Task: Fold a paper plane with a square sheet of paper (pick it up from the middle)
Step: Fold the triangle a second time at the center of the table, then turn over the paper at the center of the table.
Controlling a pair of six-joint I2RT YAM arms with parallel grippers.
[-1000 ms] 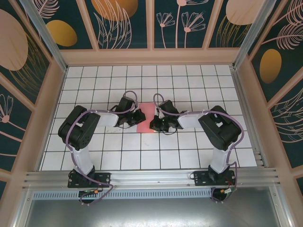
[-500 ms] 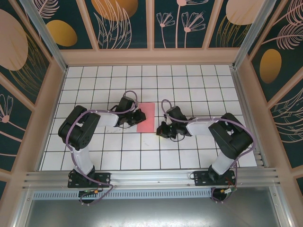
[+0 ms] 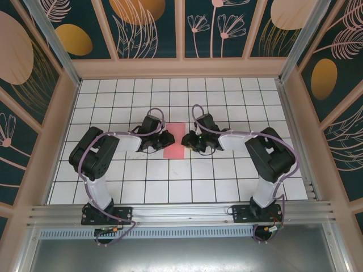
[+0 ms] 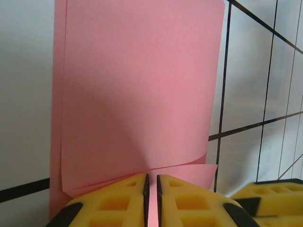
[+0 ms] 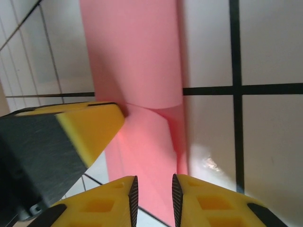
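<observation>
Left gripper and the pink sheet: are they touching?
Touching. The left wrist view shows the left gripper resting its slightly open fingertips on the pink sheet, with nothing pinched between them.

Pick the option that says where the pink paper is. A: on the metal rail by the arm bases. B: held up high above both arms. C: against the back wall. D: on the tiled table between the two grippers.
D: in the top view the pink sheet of paper lies on the white tiled table, with the left gripper at its left edge and the right gripper at its right edge.
</observation>
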